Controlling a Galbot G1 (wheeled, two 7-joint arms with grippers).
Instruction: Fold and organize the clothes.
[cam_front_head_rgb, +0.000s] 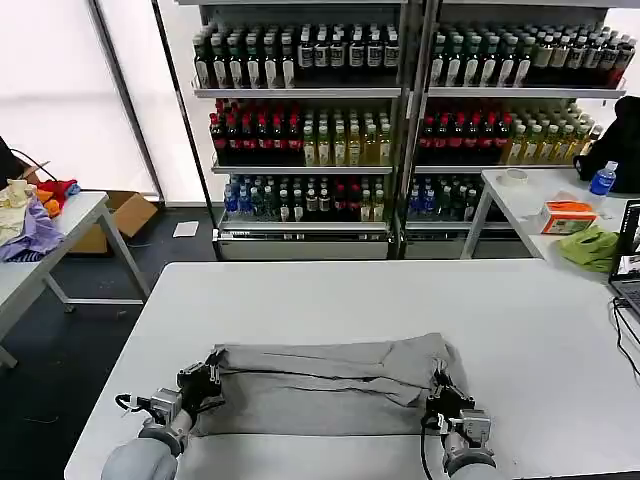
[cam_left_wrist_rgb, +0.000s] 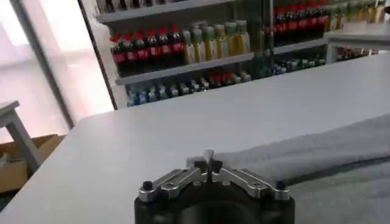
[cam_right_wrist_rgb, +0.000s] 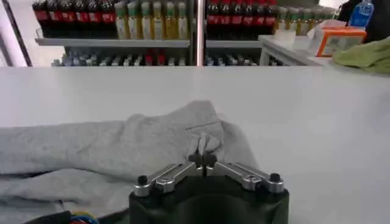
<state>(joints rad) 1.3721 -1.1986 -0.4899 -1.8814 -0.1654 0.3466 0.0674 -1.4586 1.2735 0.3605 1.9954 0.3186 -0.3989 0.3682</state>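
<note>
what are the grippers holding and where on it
Both hold the grey shirt: left gripper pinches its left edge, right gripper its right edge.

A light grey shirt (cam_front_head_rgb: 320, 385) lies spread crosswise on the near part of the white table (cam_front_head_rgb: 400, 295), folded over itself into a wide band, its far edge rumpled and bunched up at the right end.
</note>
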